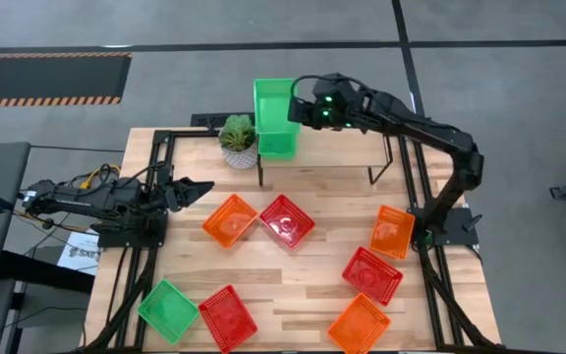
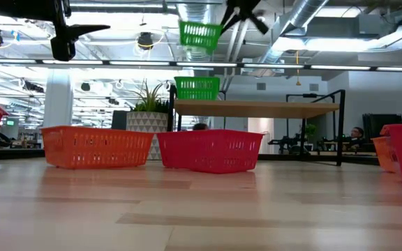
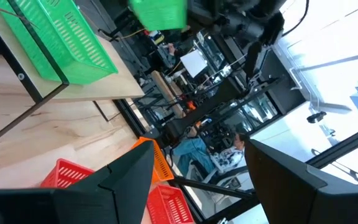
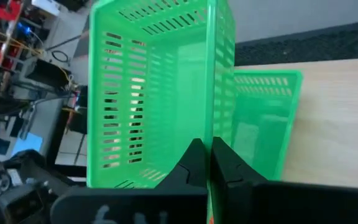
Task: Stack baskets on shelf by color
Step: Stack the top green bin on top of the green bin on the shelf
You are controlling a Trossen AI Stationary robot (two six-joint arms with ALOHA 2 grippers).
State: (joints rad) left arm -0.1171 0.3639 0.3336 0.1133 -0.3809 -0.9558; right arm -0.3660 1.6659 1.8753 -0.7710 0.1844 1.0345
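Note:
My right gripper [image 1: 299,106] is shut on a green basket [image 1: 273,101], high over the shelf's [image 1: 342,147] left end. A second green basket [image 1: 279,144] stands on its base on the shelf [image 2: 257,108], right under the held one [image 2: 201,35]. In the right wrist view the held basket [image 4: 160,93] fills the picture, with the shelf's basket [image 4: 266,118] behind it. My left gripper [image 1: 202,187] is open and hovers over the table's left side, touching nothing. The other baskets lie on the tabletop. My right gripper [image 4: 209,163] pinches the green basket's side wall at its rim [image 4: 214,127], one finger inside the basket and one outside. It comes from the table's right, slanting down. The basket is lifted clear, slightly tilted, above the green basket on the shelf.
A white-potted plant [image 1: 238,140] stands left of the shelf. On the tabletop lie an orange basket [image 1: 230,218], a red one [image 1: 286,220], an orange one [image 1: 393,231], a red one [image 1: 371,274], an orange one [image 1: 359,324], a green one [image 1: 168,310] and a red one [image 1: 228,317].

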